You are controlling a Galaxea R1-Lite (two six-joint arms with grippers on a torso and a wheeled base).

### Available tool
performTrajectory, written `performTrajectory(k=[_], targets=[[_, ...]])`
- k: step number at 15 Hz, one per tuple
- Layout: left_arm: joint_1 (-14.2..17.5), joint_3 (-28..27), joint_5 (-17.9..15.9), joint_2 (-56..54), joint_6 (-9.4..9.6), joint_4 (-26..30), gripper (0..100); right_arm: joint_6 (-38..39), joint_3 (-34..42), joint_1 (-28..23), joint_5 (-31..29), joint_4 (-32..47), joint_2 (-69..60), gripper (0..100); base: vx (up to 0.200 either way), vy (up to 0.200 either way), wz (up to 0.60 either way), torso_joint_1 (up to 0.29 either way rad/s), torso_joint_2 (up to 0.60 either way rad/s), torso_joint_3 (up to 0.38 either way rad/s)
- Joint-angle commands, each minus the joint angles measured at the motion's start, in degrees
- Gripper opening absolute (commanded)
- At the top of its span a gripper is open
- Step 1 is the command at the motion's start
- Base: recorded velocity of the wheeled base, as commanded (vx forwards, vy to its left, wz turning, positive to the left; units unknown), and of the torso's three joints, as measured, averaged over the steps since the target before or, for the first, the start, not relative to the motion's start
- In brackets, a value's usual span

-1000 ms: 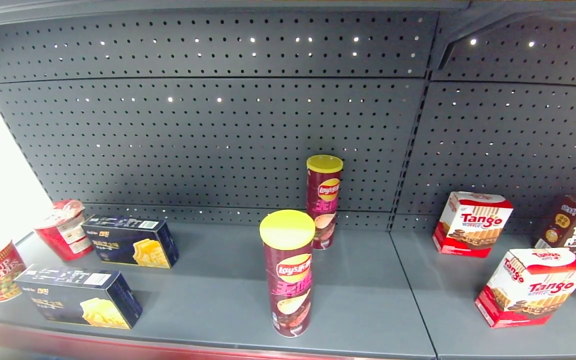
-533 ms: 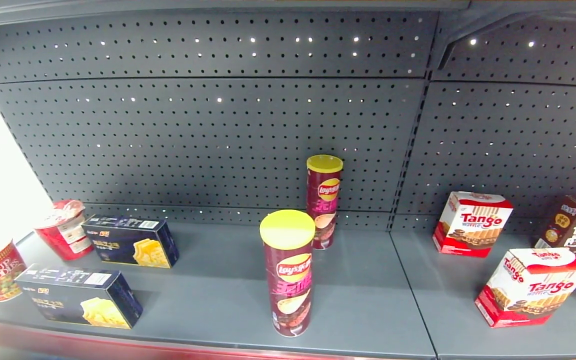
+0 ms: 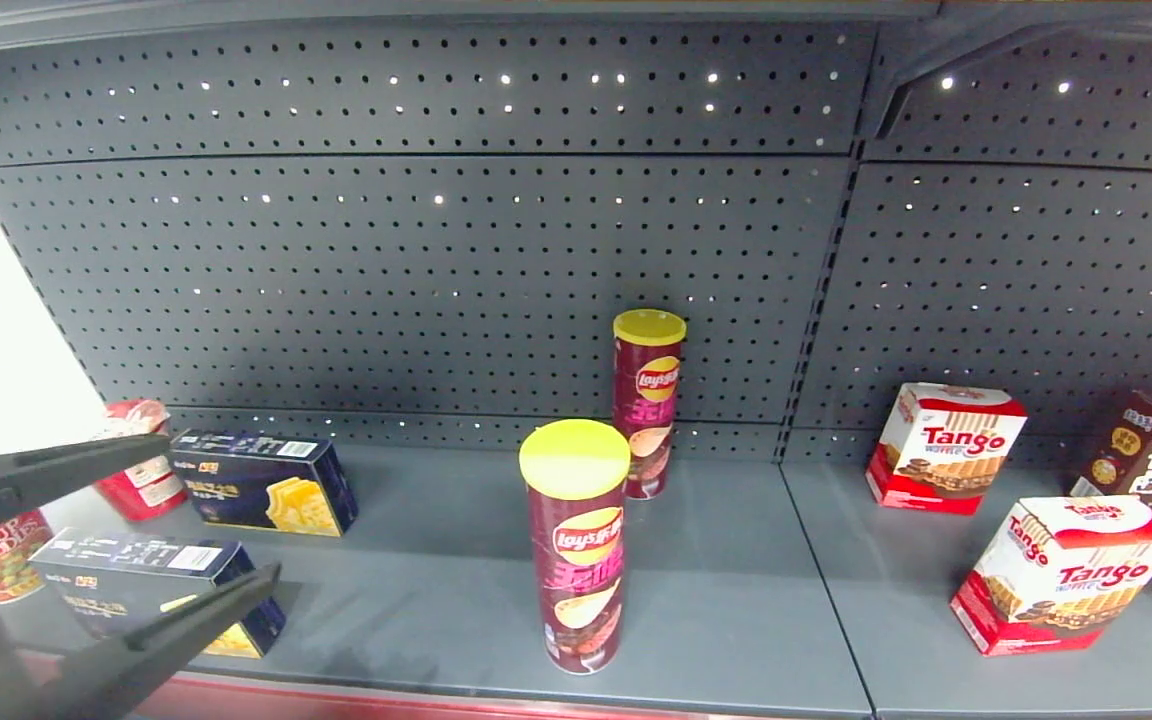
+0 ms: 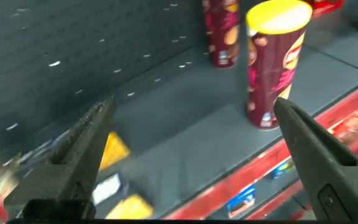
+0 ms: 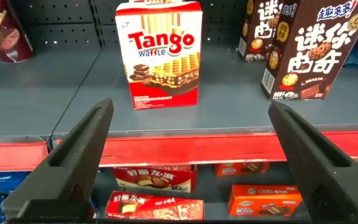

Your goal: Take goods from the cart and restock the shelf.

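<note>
One front chip can [image 3: 576,545] on shelf [image 3: 726,610], right of wide-spread left pincer [image 3: 221,510], right pincer [image 5: 189,106] wide

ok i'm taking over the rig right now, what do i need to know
Left gripper: open, empty, at the shelf's left front, near the blue boxes.
Right gripper: open, empty, facing a wafer box at the shelf's right.
Two chip cans stand upright mid-shelf, one behind the other; cup noodles far left.
Done: some goods stocked. Left: much shelf bare; probably fetch the next item from the cart.
</note>
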Motion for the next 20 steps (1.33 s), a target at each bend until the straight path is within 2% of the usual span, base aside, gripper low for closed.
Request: performTrajectory(k=[1,5,7,9,10,13,17,20], targets=[[-3.88,0.41,0.22,7.90,0.11,-0.35,100,0.02,0.00,0.00,-0.01,-0.04,0.00,100,0.000,0.000,0.00,0.000,0.00,0.000],[-4.49,0.76,1.02,14.85,0.28,-0.61,100,-0.07,0.00,0.00,0.52,-0.12,0.00,100,0.000,0.000,0.00,0.000,0.00,0.000],[-5.72,0.85,0.93,18.45,0.11,-0.88,100,-0.86,0.96,0.00,4.82,0.84,0.00,100,0.000,0.000,0.00,0.000,0.00,0.000],[-5.90,0.76,0.84,20.03,0.55,-0.96,100,-0.94,0.96,0.00,4.82,0.84,0.00,100,0.000,0.000,0.00,0.000,0.00,0.000],[-7.83,0.50,0.93,22.58,0.19,-1.05,100,-0.77,0.96,0.00,4.82,0.76,0.00,100,0.000,0.000,0.00,0.000,0.00,0.000],[-9.50,0.32,1.10,25.92,0.72,-1.14,100,-0.77,0.96,0.00,4.82,0.84,0.00,100,0.000,0.000,0.00,0.000,0.00,0.000],[-11.35,-0.21,11.74,32.16,0.19,-9.49,100,-0.77,0.96,0.00,4.82,0.84,0.00,100,0.000,0.000,0.00,0.000,0.00,0.000],[-12.31,-0.38,15.17,33.65,0.19,-10.02,100,-0.68,0.96,0.00,4.73,0.84,0.00,100,0.000,0.000,0.00,0.000,0.00,0.000]])
